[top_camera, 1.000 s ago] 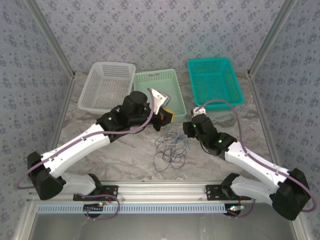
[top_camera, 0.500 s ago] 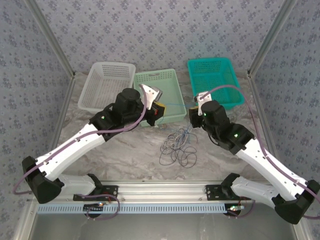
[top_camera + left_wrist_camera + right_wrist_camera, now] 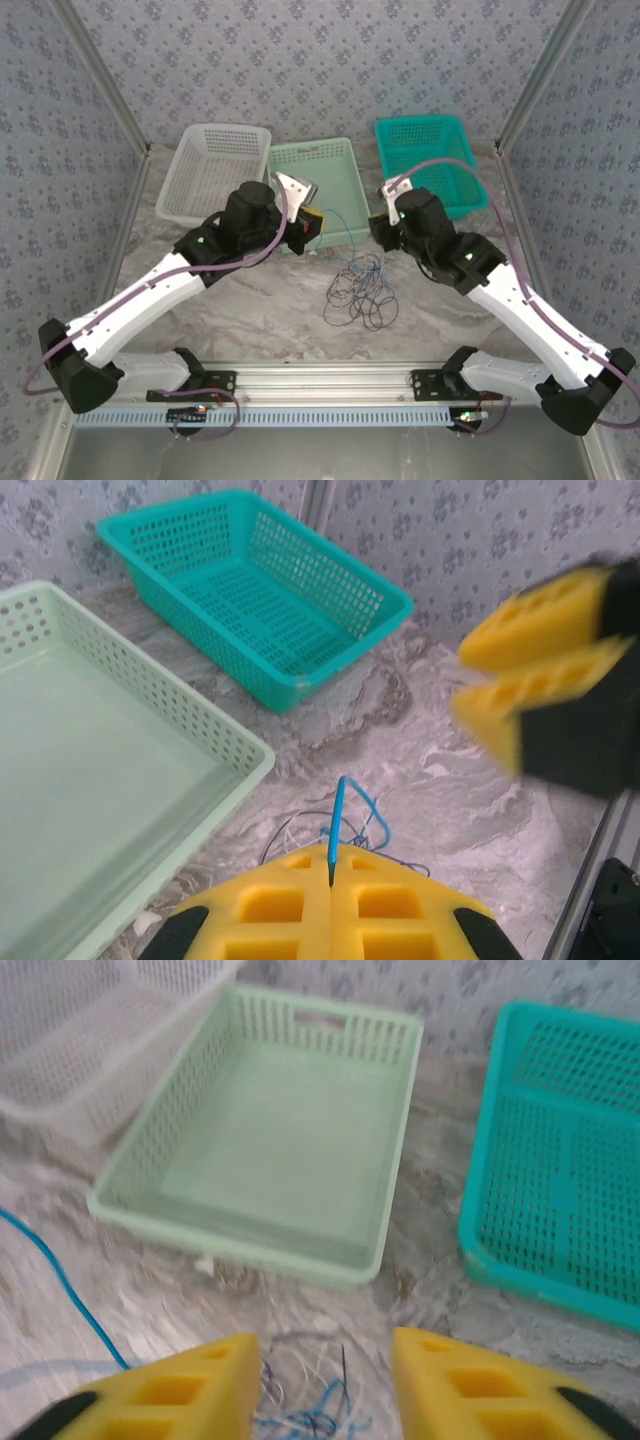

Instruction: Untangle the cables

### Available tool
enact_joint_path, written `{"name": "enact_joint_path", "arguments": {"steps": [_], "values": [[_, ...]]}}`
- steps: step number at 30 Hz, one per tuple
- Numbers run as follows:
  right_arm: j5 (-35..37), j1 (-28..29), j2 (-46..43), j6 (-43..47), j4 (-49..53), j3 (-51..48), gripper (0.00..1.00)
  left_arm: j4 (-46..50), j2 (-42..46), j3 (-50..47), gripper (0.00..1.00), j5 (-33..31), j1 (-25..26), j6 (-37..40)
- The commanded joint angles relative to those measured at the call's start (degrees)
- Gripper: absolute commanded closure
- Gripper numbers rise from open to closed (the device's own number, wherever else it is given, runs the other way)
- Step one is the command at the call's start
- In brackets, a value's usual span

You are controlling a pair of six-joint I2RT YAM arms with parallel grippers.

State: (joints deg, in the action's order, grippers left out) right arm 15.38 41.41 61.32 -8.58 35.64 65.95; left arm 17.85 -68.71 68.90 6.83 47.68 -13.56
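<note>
Since half a second ago your right claw (image 3: 325, 1378) has let go of the blue cable (image 3: 335, 820), which was stretched taut between both claws. It now droops in a slack curve from your left claw (image 3: 330, 865) down to the tangle of cables (image 3: 360, 290) lying on the counter (image 3: 250, 300). Your left claw is clenched on that blue strand, in front of the pale green basket (image 3: 310, 148), while your right claw stands released beside the tangle, fingers apart with nothing between them, near the teal basket (image 3: 420, 122).
</note>
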Motion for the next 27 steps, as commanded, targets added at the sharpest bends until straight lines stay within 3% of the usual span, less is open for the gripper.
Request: {"name": "enact_joint_path", "arguments": {"steps": [1,6,8,16,27], "values": [[-5.1,1.0,-1.9,-2.0,-5.0,-5.8,0.44,-2.2,1.4,2.4,1.0,1.3,-0.2,-1.2],[-3.8,6.7,-3.5,-3.4,-13.0,-14.0,0.24,0.3,-1.5,8.1,1.0,2.6,-0.2,-2.4],[-0.9,9.2,-3.9,-4.0,-16.0,-16.2,0.21,1.0,-2.4,9.9,1.0,3.2,-0.2,-2.8],[11.9,10.6,-1.1,-11.3,-23.4,-19.6,0.22,1.4,-3.7,11.0,1.0,5.6,0.4,-3.3],[8.6,6.8,-0.5,-11.0,-27.0,-20.5,0.23,1.7,-3.9,11.9,1.0,7.0,1.0,-2.5]]}}
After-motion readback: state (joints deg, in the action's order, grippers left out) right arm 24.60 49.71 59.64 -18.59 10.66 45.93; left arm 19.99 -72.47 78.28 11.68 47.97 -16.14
